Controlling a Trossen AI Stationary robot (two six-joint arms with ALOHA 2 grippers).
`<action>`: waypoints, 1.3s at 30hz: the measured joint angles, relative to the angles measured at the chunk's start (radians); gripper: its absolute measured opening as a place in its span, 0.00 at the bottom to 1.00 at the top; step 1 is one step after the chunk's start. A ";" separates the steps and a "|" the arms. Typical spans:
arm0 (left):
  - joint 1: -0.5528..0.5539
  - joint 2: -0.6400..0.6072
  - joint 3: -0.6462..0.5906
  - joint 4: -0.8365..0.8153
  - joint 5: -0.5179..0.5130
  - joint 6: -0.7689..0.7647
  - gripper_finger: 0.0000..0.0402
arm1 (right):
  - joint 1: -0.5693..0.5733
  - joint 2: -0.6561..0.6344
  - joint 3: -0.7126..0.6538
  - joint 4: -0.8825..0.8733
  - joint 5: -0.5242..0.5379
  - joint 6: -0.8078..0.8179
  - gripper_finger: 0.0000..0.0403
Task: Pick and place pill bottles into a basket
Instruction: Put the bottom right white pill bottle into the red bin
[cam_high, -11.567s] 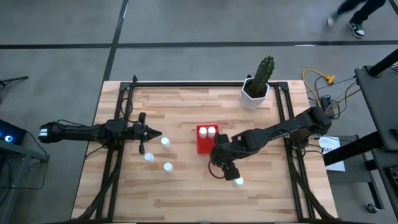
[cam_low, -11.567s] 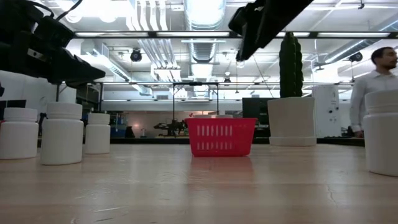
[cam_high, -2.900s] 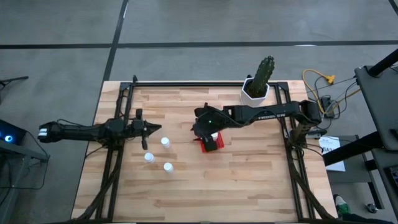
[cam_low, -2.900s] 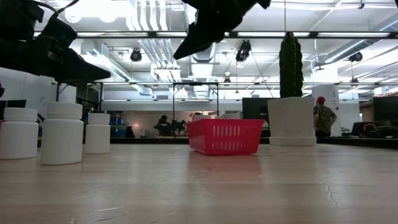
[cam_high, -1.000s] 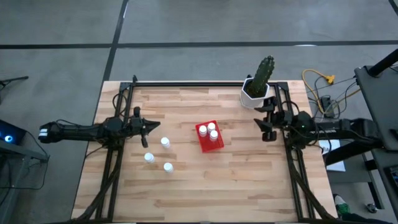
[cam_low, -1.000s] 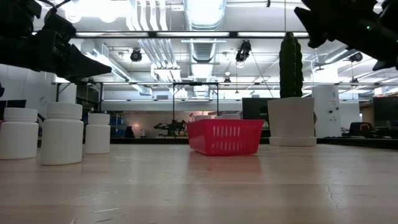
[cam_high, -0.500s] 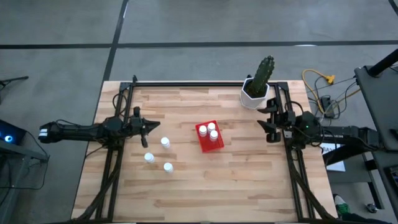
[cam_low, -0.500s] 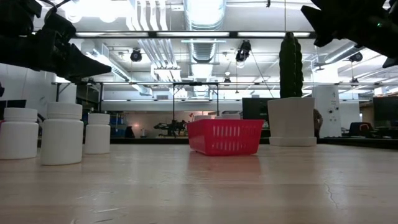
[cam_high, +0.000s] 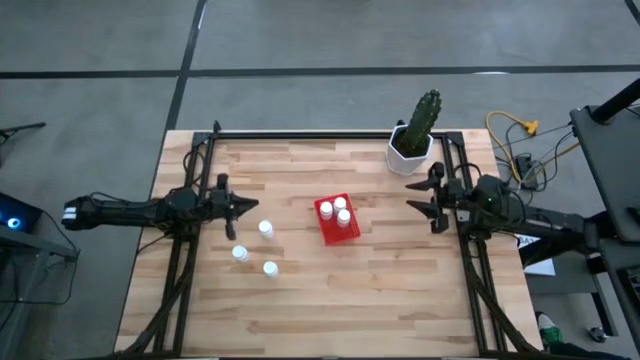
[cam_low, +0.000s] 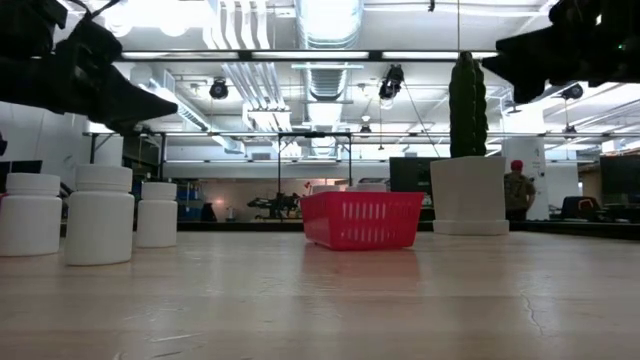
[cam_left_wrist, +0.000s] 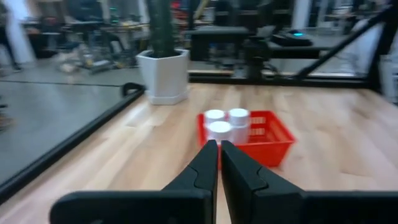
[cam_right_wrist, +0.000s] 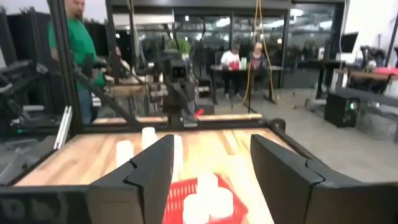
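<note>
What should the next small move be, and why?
Probably open the left end effector and ease it onto the nearest loose bottle: three bottles sit in the basket, three remain on the table beside it, while the open right end effector sits far off.

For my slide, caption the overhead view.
Three pill bottles in the red basket, three loose bottles left, both grippers retracted.

six pill bottles (cam_high: 265, 229), one red basket (cam_high: 328, 230), one potted cactus (cam_high: 417, 133), one table (cam_high: 330, 300)
</note>
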 joint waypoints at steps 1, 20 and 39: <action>0.000 0.001 0.000 0.000 0.021 -0.001 0.00 | 0.000 -0.010 0.008 -0.020 0.000 0.000 0.50; 0.000 0.039 0.053 -0.144 0.161 -0.052 0.00 | 0.000 -0.122 0.006 -0.280 0.001 -0.012 0.26; 0.000 0.073 0.055 -0.121 0.162 -0.051 0.00 | 0.109 -0.196 -0.130 -0.108 0.075 0.013 0.02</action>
